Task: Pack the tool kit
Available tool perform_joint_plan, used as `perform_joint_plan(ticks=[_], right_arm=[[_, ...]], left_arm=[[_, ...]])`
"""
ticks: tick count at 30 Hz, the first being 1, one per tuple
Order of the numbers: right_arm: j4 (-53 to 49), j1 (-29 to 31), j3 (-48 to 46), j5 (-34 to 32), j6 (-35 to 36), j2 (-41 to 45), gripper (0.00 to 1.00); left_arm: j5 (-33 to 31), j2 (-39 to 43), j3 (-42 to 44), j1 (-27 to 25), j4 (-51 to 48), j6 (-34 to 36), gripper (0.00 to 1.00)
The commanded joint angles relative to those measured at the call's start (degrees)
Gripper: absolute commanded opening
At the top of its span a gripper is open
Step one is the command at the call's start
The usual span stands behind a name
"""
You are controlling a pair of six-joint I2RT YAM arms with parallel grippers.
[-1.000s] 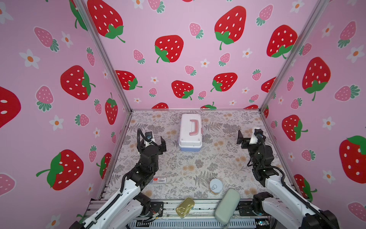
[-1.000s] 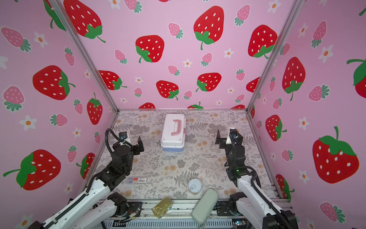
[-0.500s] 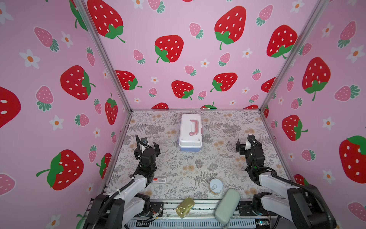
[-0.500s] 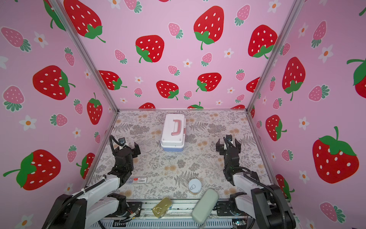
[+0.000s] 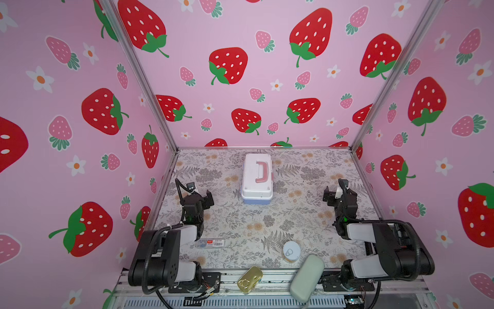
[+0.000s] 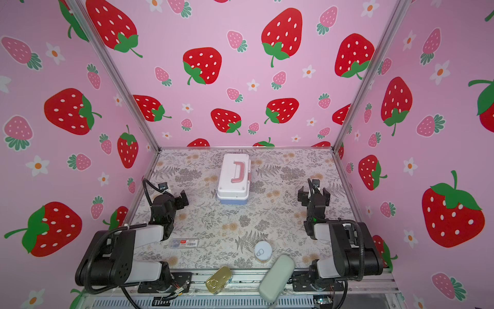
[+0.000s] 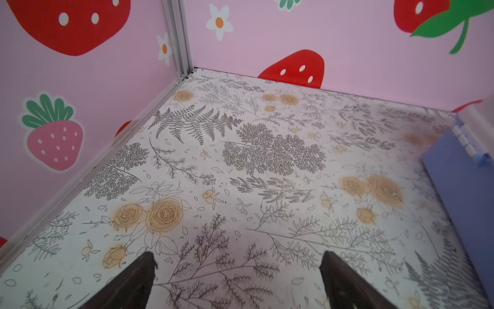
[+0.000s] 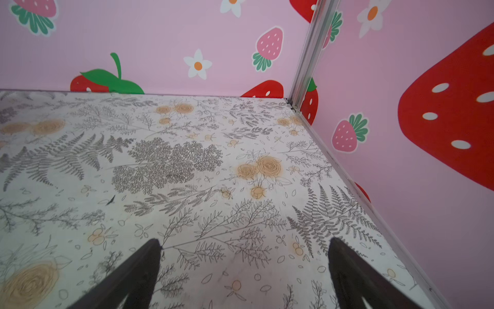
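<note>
I'm looking down on a counter (image 5: pixel 267 222) covered in a grey fern and tan rose print, boxed in on three sides by pink walls (image 5: pixel 240 67) with strawberries and held by aluminium posts (image 5: pixel 139 75) at the far corners. The kit (image 5: pixel 257 182) sits shut in the far middle, its pink handle lying flat on the white lid and the blue base showing at the near end. The left end effector (image 7: pixel 237 258) hangs low at the left with its jaws spread wide and nothing in them, the kit's blue side just at the edge of its wrist view. The right end effector (image 8: pixel 244 243) is also wide and empty, facing the far right corner. Only printed counter lies between each one and the kit. Near the left arm lies a clear case (image 5: pixel 210 243). A can (image 5: pixel 291 251) stands near the front edge, with a grey-green case (image 5: pixel 306 278) just beside it overhanging the rail (image 5: pixel 275 278), where a gold tin (image 5: pixel 250 279) rests.
</note>
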State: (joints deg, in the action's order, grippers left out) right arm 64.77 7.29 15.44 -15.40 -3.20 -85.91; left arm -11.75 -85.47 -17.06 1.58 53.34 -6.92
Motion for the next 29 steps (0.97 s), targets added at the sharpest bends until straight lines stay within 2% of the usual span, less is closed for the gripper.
perform_joint_plan(ticks=[1, 2, 3, 4, 5, 6, 8, 10, 29], right_arm=[[20.2, -1.4, -6.3, 5.0, 0.6, -5.0, 0.99], [13.5, -1.5, -5.6, 5.4, 0.4, -1.8, 0.99], [15.4, -2.0, -5.3, 6.7, 0.3, -3.3, 0.99], [17.9, -2.3, -4.7, 9.2, 0.8, -5.5, 0.99], [12.8, -2.3, -2.6, 12.3, 2.0, -4.6, 0.99], [6.3, -2.4, -0.4, 15.1, 3.3, -3.3, 0.99], [8.9, -2.7, -0.6, 17.1, 3.3, -4.8, 0.99], [6.4, -2.9, 0.0, 17.2, 3.7, -4.2, 0.99], [6.5, -1.7, 0.0, 14.7, 4.1, -4.2, 0.99]], left_arm=[[6.8, -1.3, 0.1, 1.1, 4.5, 0.8, 0.99], [7.2, -0.5, -2.6, 1.1, -1.5, 1.1, 0.99], [8.5, -3.1, -4.9, 1.1, -1.2, 1.3, 0.99], [11.7, -3.7, -7.7, 1.1, -5.5, 2.8, 0.99], [13.5, -2.8, -9.1, 0.9, -10.8, 4.4, 0.99], [13.1, -3.7, -8.6, 0.5, -7.8, 4.4, 0.99], [13.4, -3.1, -9.0, 0.6, -10.1, 4.6, 0.99], [13.4, -3.4, -8.9, 0.6, -9.5, 4.5, 0.99], [12.2, -3.3, -9.1, 0.0, -9.7, 4.9, 0.99]])
